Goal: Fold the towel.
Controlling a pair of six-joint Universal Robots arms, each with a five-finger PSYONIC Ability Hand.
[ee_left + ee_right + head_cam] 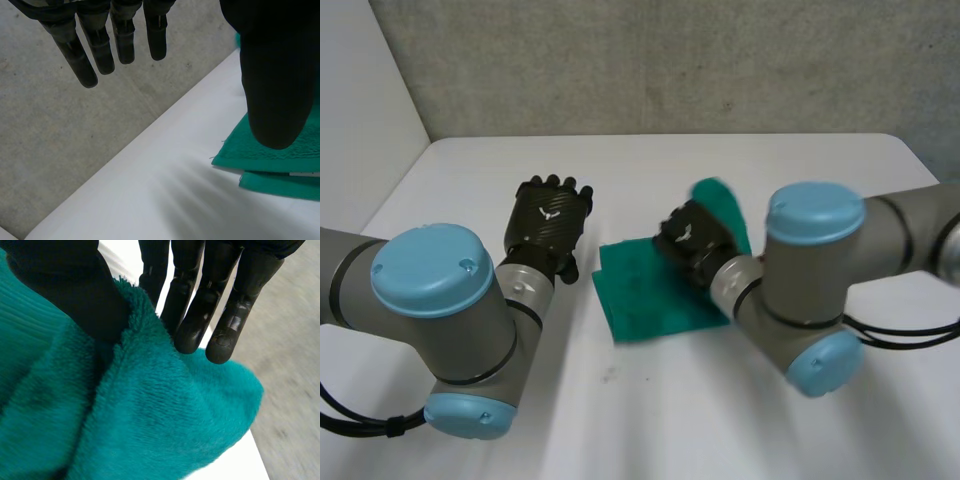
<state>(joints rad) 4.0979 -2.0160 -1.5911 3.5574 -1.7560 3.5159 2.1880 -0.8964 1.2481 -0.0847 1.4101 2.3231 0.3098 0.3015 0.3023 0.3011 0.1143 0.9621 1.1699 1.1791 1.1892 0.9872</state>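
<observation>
A green towel (pixel 650 290) lies in the middle of the white table, partly folded, with two layers showing at its edge in the left wrist view (pixel 280 155). My right hand (pixel 690 235) is over the towel's right side and has lifted a flap of it (pixel 720 200). In the right wrist view the thumb (pixel 70 285) and fingers (pixel 200 315) pinch the fluffy cloth (pixel 150 430) between them. My left hand (pixel 550 215) hovers just left of the towel, apart from it. It is open, with its fingers (pixel 100 45) straight and nothing in them.
The white table (pixel 720 400) ends at a grey wall (pixel 670 60) behind. A white panel (pixel 360 100) stands at the left. Both arms reach in from the near side, their elbows over the front of the table.
</observation>
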